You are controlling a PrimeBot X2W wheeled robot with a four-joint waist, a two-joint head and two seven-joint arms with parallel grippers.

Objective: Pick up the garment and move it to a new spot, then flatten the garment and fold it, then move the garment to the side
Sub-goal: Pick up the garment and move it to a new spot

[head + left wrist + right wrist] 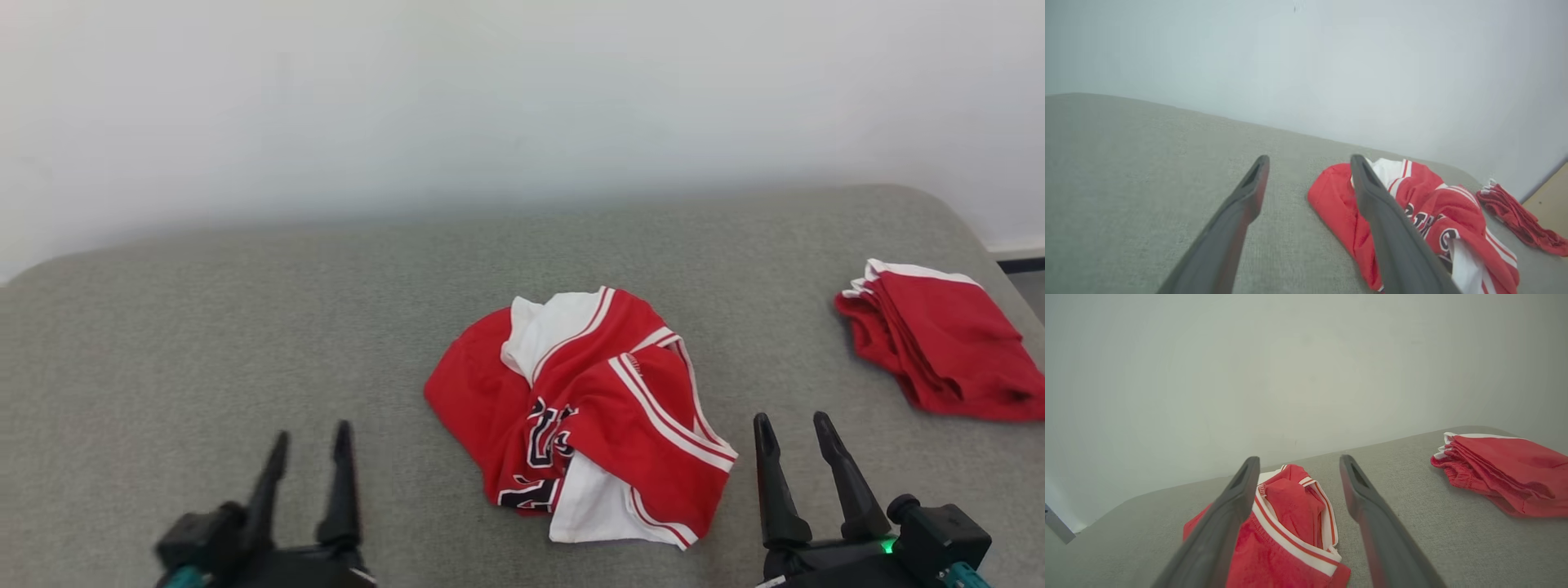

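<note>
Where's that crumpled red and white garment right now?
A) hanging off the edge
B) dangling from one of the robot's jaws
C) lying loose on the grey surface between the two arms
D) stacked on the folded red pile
C: the crumpled garment lies on the grey surface between the left gripper and right gripper, jaws open and empty; the folded red pile sits apart at the right.
</note>
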